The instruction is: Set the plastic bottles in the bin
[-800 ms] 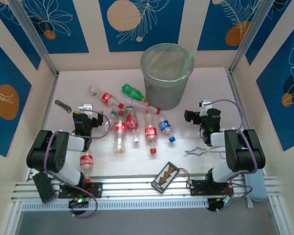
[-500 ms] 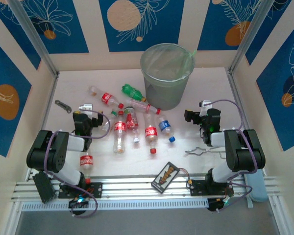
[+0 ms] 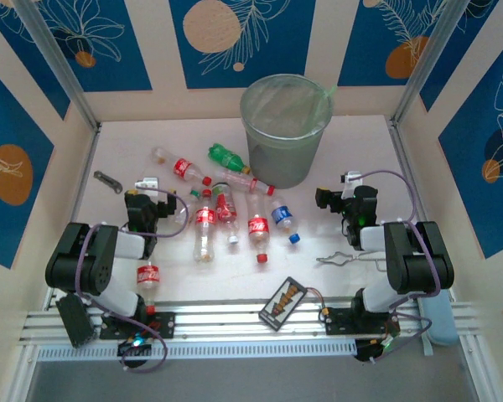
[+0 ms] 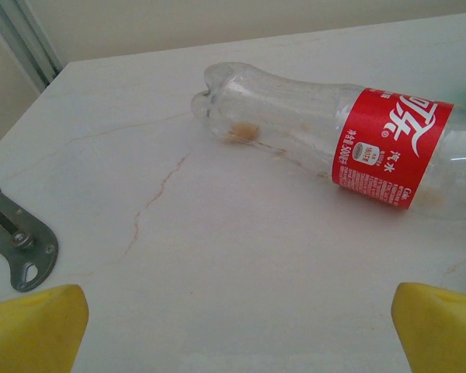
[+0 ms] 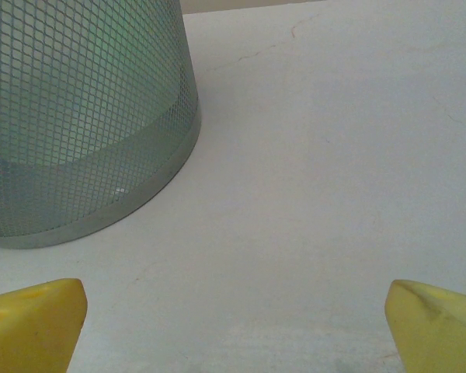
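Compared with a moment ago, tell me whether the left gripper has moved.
No. The left gripper sits at the same spot relative to the metal bracket and the bin.

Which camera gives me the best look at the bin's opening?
Top external: the bin stands whole, open rim and liner in sight from above. In the right wrist view the bin is close up: lower mesh wall and base, rim cut off.

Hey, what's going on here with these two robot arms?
The robot is to put the plastic bottles into the bin, and nothing is held yet. The left hand is open, facing a red-labelled bottle lying on the table. The right hand is open, facing the bin's base. The bottles lie scattered before the bin.
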You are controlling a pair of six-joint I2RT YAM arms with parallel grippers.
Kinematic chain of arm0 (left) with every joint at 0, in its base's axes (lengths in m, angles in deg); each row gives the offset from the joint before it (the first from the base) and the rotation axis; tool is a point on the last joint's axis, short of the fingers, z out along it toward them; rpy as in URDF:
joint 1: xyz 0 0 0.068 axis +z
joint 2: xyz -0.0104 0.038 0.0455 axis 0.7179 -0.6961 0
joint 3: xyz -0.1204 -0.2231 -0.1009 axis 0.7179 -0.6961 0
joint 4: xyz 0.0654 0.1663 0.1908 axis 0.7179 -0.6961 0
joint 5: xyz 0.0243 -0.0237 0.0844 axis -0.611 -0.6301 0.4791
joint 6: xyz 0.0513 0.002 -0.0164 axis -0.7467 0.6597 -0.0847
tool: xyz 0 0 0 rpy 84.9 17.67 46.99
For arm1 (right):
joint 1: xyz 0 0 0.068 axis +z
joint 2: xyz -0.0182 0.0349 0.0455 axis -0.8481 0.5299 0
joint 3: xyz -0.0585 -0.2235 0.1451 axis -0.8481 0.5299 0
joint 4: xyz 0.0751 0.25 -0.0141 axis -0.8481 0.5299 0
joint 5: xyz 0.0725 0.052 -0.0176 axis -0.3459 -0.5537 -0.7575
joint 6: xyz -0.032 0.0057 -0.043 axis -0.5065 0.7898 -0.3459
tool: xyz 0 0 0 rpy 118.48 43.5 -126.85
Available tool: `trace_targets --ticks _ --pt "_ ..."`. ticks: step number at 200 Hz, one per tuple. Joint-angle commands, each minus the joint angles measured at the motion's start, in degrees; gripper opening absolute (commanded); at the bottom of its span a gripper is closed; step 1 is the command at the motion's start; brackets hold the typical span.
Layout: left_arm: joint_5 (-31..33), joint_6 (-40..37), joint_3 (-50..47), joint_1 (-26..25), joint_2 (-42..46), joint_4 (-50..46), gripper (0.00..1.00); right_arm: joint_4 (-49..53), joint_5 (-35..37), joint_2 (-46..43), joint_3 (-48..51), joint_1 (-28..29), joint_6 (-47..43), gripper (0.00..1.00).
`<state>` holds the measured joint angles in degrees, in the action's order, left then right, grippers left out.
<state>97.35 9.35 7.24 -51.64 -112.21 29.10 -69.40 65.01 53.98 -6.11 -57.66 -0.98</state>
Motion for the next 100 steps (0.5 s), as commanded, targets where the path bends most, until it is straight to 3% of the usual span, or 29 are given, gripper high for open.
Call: trace_targets --ticks 1,87,100 --pt "-0.8 -0.1 0.6 0.0 -0.1 0.5 1.0 -0.1 -1.4 0.0 -1.6 -0.4 0.6 0.99" --pt "-2.0 0.0 0.7 0.5 0.2 0.4 1.0 1.1 -3.9 -0.4 -2.3 -0.9 0.2 0.99" --pt "-1.9 -0.6 3.0 0.2 4.1 -6.9 1.0 5.7 -4.7 -1.7 -4.5 -1.0 0.3 0.99"
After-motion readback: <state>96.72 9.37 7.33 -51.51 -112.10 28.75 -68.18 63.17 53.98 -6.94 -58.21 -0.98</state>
